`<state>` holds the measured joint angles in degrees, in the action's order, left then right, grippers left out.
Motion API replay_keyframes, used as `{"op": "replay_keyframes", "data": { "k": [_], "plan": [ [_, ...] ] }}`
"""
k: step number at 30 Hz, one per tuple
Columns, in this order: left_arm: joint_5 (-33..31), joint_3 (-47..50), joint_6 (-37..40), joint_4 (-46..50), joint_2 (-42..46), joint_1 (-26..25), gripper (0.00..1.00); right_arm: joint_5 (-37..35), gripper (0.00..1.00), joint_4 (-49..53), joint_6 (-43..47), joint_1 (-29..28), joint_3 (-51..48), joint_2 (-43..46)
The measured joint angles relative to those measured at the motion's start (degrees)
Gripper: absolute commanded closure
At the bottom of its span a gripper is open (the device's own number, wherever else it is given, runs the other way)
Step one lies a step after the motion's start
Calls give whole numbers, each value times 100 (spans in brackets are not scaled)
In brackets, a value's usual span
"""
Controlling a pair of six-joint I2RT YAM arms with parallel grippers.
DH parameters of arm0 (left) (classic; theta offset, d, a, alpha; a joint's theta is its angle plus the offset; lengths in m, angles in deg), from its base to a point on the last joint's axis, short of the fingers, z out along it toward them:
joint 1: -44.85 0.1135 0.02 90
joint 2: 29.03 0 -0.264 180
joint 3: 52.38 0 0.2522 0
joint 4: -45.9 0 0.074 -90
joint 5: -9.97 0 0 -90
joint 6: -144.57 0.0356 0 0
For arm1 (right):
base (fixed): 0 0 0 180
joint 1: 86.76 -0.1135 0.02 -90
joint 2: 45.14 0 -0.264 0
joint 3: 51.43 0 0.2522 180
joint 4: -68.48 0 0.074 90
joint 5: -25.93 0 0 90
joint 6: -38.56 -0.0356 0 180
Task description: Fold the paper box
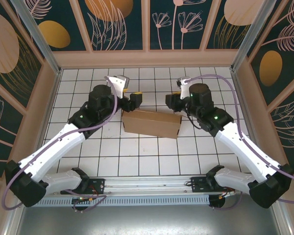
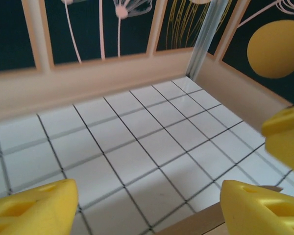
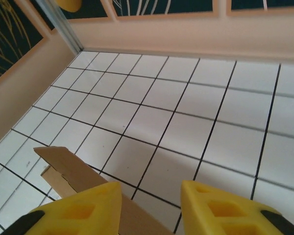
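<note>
Jaws of left gripper stand wide apart with nothing between them. Jaws of right gripper are partly apart and grip nothing, with the cardboard edge at their 8 o'clock. The paper box sits mid tiled floor, with the grippers near its 11 and 1 o'clock corners. Risk, by my judgement: the unheld folds may spring open, or a fingertip may snag the far edge and drag the box. Left arm and right arm reach inward from 6 o'clock, elbows out.

Lab test enclosure (aluminium-framed): white tiled floor, botanical-print wall panels.
</note>
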<state>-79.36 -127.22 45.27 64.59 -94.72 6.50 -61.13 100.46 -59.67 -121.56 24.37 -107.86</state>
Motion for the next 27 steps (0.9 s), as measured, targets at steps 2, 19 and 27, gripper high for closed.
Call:
{"op": "replay_keyframes", "data": {
  "k": [2, 19, 27],
  "plan": [
    [-142, 160, 710, -9, 225, 0, 20, 24, 67, 72, 494, -2, 15, 46],
    [2518, 1617, 3921, 391, 774, 2498, 26, 1515, 48, 107, 4129, 267, -717, 1169],
    [3388, 1598, 4474, 227, 133, 2669, 36, 1556, 52, -2, 4280, 525, -1250, 1550]
  ]
}}
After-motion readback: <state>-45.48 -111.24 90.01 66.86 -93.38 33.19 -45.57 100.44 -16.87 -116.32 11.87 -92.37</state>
